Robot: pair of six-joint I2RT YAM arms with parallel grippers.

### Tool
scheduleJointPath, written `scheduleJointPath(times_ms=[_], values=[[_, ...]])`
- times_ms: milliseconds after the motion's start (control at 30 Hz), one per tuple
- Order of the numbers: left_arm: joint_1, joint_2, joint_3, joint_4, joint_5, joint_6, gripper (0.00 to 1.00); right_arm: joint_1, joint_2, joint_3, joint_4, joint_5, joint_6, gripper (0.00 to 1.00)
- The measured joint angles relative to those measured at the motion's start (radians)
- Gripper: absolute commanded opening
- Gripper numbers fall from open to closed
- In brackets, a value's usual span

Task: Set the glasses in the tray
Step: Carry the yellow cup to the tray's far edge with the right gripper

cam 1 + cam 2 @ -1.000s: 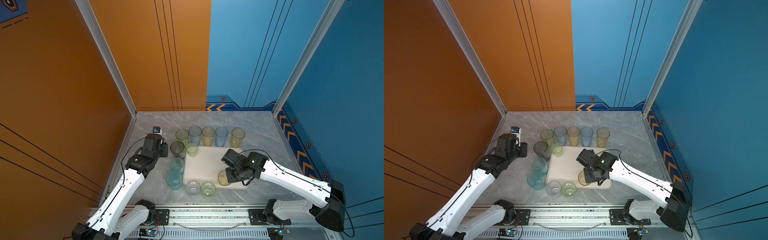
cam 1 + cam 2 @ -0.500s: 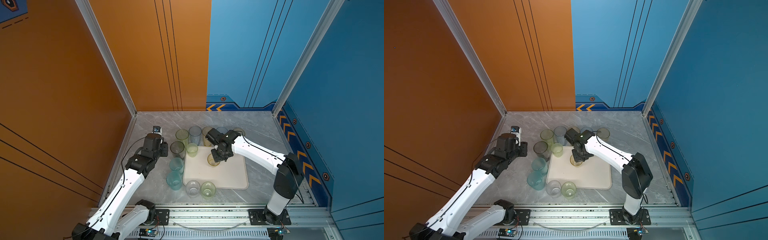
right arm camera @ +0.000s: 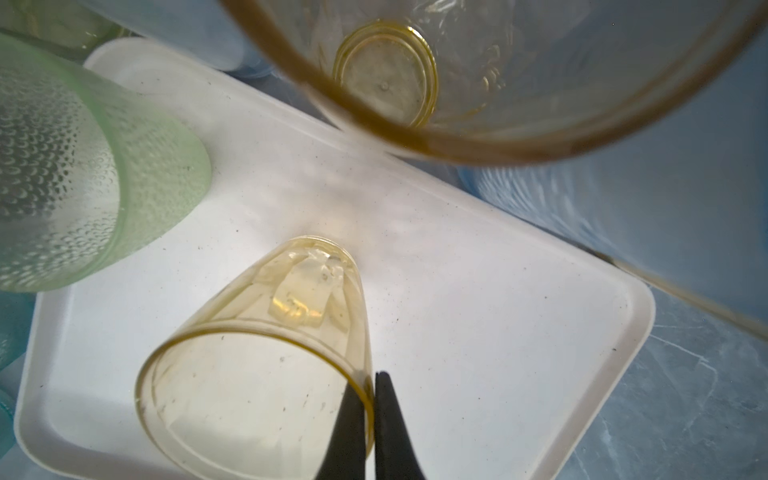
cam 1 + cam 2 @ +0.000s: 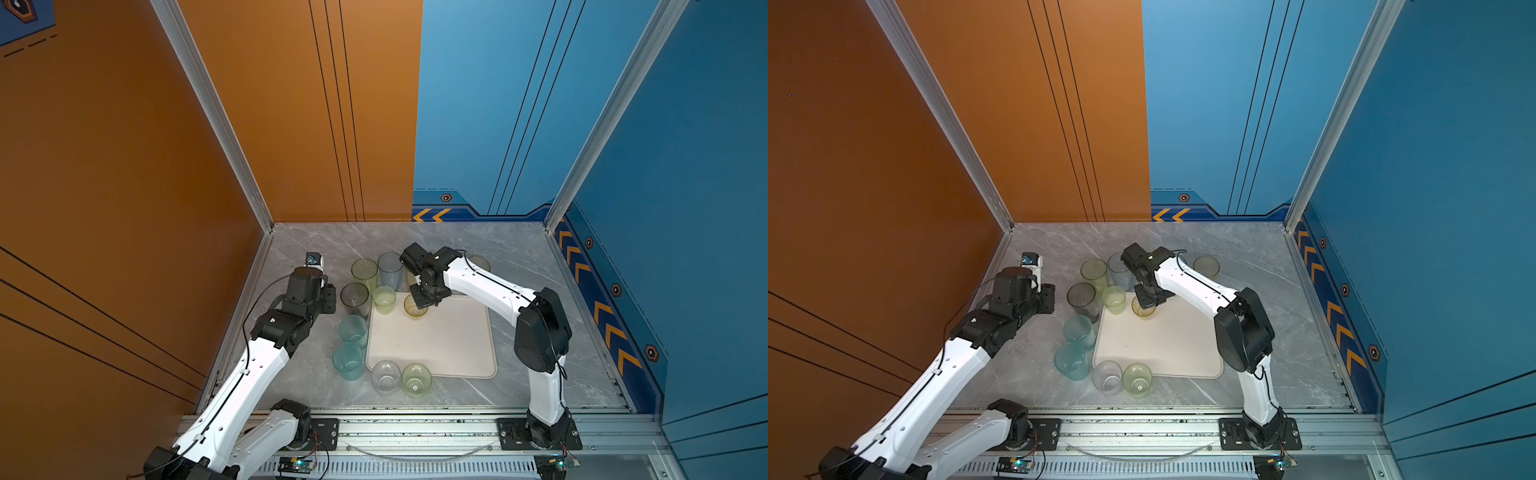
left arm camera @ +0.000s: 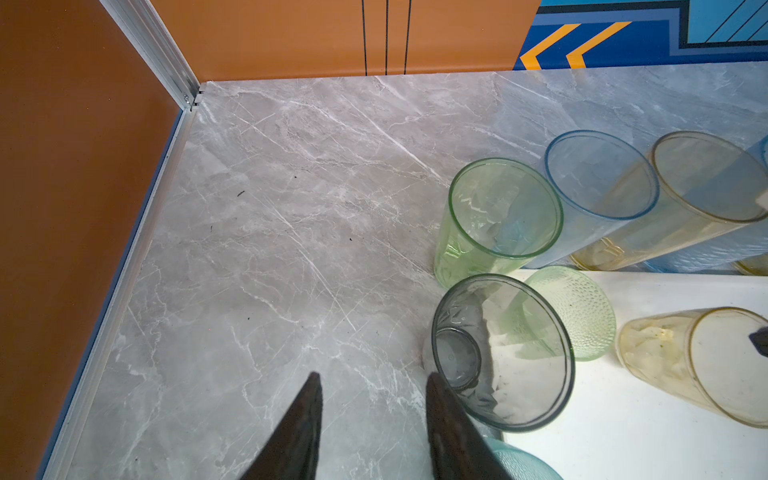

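Right now, my right end effector is pinching the rim of a yellow tumbler at the far left of the tray; my left end effector is hanging half-open, empty, beside a smoky grey tumbler.

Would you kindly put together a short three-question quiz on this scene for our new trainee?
1. True or false: the right end effector pinches the rim of the short yellow tumbler.
2. That tumbler is over: A) the tray; B) the marble tabletop; C) the front rail.
3. What colour is the tumbler nearest the open left end effector?

Key: 1 true; 2 A; 3 the smoky grey tumbler.
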State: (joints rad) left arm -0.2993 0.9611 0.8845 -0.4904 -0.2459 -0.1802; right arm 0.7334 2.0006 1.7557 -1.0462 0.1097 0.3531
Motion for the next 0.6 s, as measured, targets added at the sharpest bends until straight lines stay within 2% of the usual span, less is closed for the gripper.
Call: scheduleJointPath(times_ms=[367, 600], values=[[0.009, 0.000, 0.000, 0.000, 0.001, 0.000, 0.43, -0.002, 0.089, 0.113, -0.009, 0.000, -0.026, 0.02], [0.017, 0.002, 0.000, 0.000, 0.005, 0.000, 0.43, -0.006, 0.128, 0.123, -0.013, 0.000, -0.036, 0.03]])
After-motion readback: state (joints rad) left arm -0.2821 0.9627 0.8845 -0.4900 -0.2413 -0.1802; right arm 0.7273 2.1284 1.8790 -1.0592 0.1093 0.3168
